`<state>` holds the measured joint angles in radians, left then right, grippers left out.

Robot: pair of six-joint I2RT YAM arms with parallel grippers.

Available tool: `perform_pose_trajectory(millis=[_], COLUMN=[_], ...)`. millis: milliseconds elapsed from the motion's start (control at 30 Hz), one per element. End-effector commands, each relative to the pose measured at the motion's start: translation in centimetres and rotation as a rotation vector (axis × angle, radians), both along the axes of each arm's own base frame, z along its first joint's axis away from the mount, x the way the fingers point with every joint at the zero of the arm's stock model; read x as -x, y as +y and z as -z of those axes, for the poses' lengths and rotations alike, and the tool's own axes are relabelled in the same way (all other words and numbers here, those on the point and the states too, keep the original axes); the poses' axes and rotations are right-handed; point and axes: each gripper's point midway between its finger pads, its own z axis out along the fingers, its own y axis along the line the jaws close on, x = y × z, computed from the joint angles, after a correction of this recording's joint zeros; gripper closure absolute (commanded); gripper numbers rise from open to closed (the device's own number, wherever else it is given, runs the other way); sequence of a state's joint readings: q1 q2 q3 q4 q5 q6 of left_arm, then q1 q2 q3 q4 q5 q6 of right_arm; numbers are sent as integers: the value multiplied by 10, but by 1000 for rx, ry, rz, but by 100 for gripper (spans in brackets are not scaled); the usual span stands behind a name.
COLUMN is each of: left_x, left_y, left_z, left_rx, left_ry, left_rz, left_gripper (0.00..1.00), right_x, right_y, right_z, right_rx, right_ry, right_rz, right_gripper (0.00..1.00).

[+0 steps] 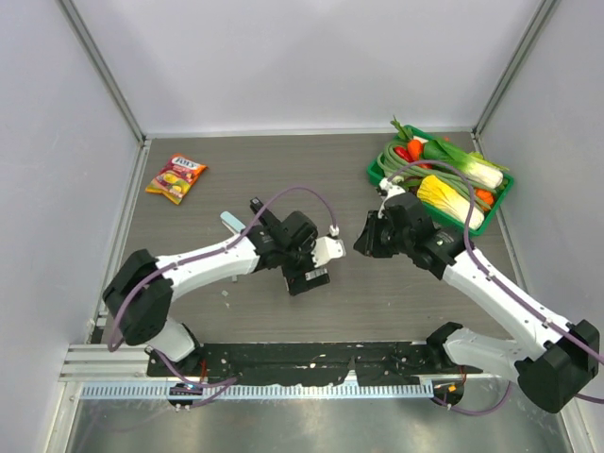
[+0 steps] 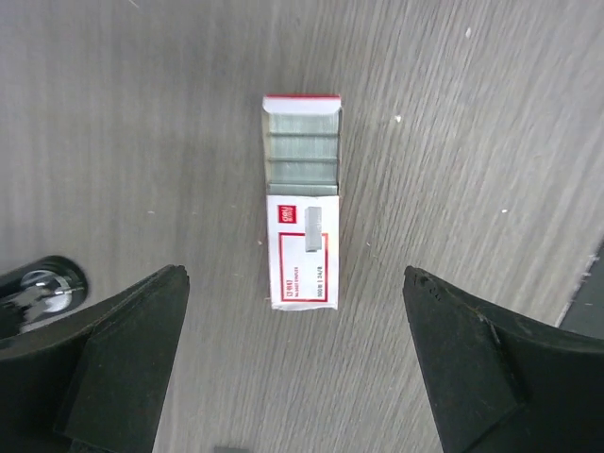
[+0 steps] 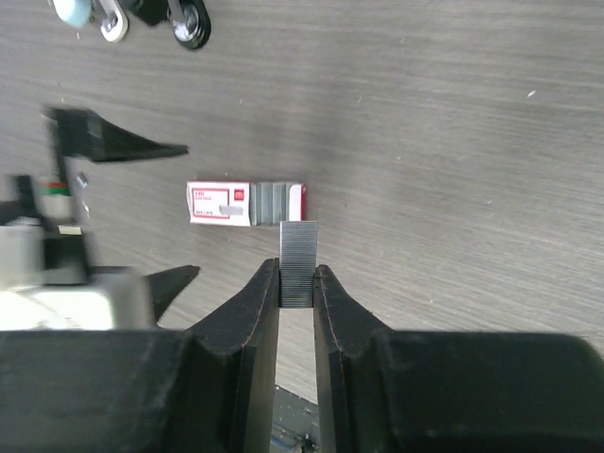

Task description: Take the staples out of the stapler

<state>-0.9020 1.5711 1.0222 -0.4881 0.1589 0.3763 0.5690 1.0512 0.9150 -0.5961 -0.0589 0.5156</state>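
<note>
A dark wood-grain surface fills the frame's middle, enclosed by plain pale walls at top and both sides, metal posts slanting in the upper corners, a brushed metal ledge along the bottom edge.
</note>
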Motion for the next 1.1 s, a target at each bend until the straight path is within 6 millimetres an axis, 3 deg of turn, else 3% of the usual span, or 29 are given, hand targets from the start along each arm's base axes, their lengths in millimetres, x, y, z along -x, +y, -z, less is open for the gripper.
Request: perform_pose_trajectory(millis=[0,67,200,300,400,467,500,567,800,1067], left_x=[-14,-26,-71,-81,-75,-69,-73,-70,-70,-71], left_y=[-4,3,48,84,114,125,132,140,145,152], left_z=[-69,-95,-133,-135,-124,-113,-118,-110,-111,-103], left_rx=[142,184,226,192,183,187,212,202,225,218], left_ry=[14,17,-12,47,148,176,143,134,123,126], left_rz=[-61,-113,-295,-396,-476,-508,-530,-554,-589,-617], left_gripper=[0,0,0,0,0,0,0,0,0,0], right_x=[1,5,20,24,25,28,28,29,34,37], right_y=[23,34,68,88,99,103,105,108,114,115], right_z=[7,12,33,47,63,75,78,83,108,119], right_rx=[-19,-13,2,5,31,62,70,76,100,127], right_ry=[3,12,60,90,121,140,143,147,199,227], right_rz=[-44,-70,-158,-206,-235,-263,-271,-289,-335,-375], right_gripper=[83,84,84,84,84,85,84,85,85,86])
